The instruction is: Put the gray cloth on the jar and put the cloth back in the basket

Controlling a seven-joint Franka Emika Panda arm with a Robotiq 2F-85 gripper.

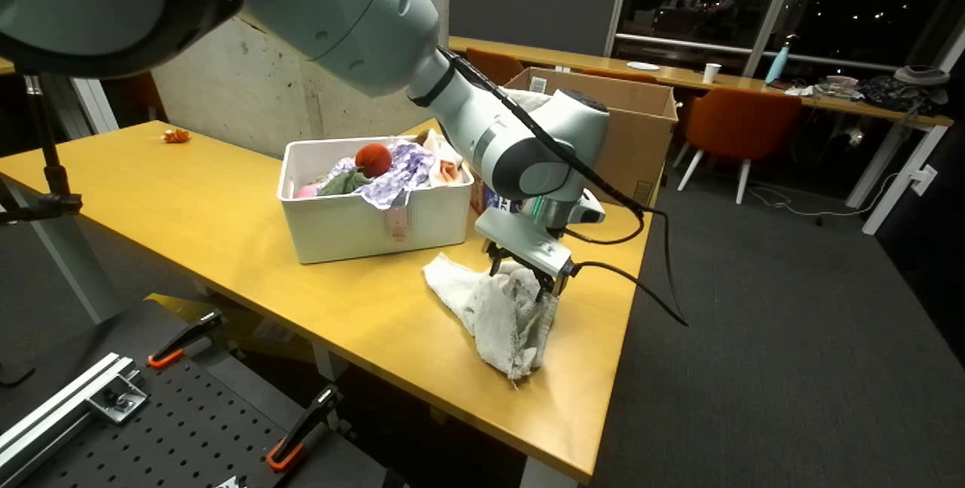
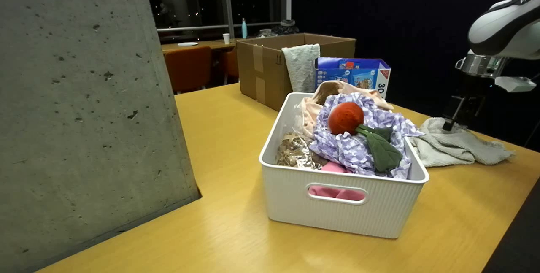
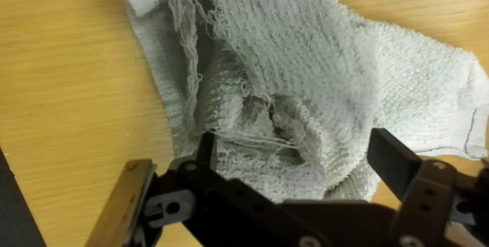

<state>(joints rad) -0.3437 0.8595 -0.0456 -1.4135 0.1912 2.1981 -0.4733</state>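
The gray cloth lies beneath the spread jaws of the end effector.

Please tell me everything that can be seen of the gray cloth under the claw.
The gray cloth looks like pale, looped towelling, with frayed threads and a dark seam near one end. It lies crumpled in overlapping folds on the wooden table, near the white basket. The open claw is over it; whether the fingertips touch it, I cannot tell.

Gray cloth: rough, looped fabric, matt, frayed
Basket: ribbed plastic, low sheen
Tabletop: smooth, wood-grained, softly glossy
Box: matt cardboard
Wall: rough, pitted concrete
Claw: matt, part bare metal
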